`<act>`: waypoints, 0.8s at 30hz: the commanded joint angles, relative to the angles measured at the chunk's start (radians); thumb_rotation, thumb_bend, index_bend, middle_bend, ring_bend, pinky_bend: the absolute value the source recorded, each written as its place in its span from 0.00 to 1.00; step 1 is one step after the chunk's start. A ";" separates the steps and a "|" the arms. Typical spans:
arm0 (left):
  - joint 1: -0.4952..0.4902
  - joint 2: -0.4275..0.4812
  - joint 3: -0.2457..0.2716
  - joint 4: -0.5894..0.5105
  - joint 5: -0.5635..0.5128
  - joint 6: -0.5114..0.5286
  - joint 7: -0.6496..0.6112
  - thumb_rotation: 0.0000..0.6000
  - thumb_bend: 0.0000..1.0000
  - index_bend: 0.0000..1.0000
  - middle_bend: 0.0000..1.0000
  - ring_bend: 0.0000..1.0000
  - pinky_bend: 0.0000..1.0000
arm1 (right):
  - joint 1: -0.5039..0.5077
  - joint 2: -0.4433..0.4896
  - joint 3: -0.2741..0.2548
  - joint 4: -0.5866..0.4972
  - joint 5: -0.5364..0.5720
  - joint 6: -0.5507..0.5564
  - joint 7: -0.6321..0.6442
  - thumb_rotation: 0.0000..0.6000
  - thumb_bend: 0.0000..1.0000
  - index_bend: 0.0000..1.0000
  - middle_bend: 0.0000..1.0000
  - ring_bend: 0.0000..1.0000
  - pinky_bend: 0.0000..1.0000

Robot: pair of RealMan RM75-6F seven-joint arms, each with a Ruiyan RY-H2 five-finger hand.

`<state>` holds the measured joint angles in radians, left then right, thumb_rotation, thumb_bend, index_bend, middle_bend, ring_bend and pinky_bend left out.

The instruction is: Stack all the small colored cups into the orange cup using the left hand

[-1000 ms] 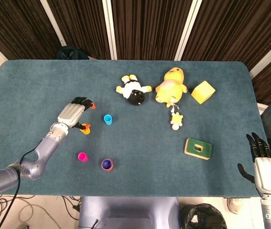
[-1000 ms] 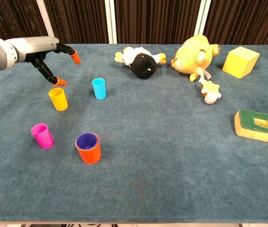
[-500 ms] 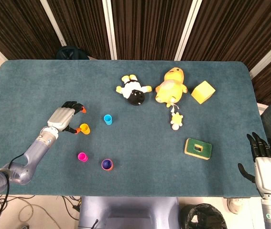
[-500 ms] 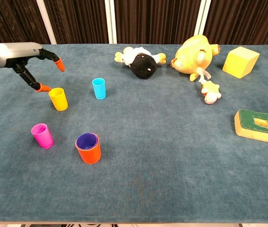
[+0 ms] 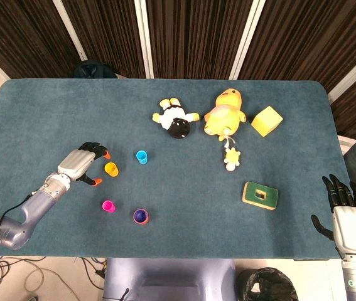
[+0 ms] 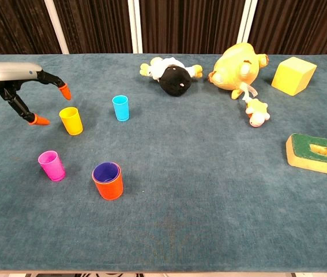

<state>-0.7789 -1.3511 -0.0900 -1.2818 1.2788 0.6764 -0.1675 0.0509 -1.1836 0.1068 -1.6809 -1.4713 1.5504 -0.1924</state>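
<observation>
Three loose cups: yellow cup, blue cup, pink cup, upright on bench.
Orange cup: purple insert already nested.
Left hand: spread, empty, beside yellow cup; a wall pinch is advised.
</observation>
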 commanded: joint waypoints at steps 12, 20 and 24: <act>-0.013 -0.103 -0.014 0.071 -0.015 0.038 0.074 1.00 0.19 0.32 0.14 0.03 0.05 | -0.002 0.004 0.003 -0.001 0.001 0.006 0.011 1.00 0.33 0.05 0.07 0.14 0.07; -0.016 -0.125 -0.011 0.095 -0.035 0.027 0.108 1.00 0.22 0.36 0.15 0.03 0.05 | -0.003 0.007 0.002 -0.003 0.001 0.005 0.014 1.00 0.33 0.05 0.07 0.14 0.07; -0.019 -0.132 -0.014 0.101 -0.046 0.020 0.117 1.00 0.23 0.39 0.16 0.03 0.05 | -0.003 0.006 0.002 -0.003 0.003 0.004 0.014 1.00 0.33 0.05 0.07 0.14 0.07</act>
<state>-0.7974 -1.4827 -0.1029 -1.1812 1.2335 0.6968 -0.0508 0.0482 -1.1776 0.1087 -1.6839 -1.4685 1.5541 -0.1786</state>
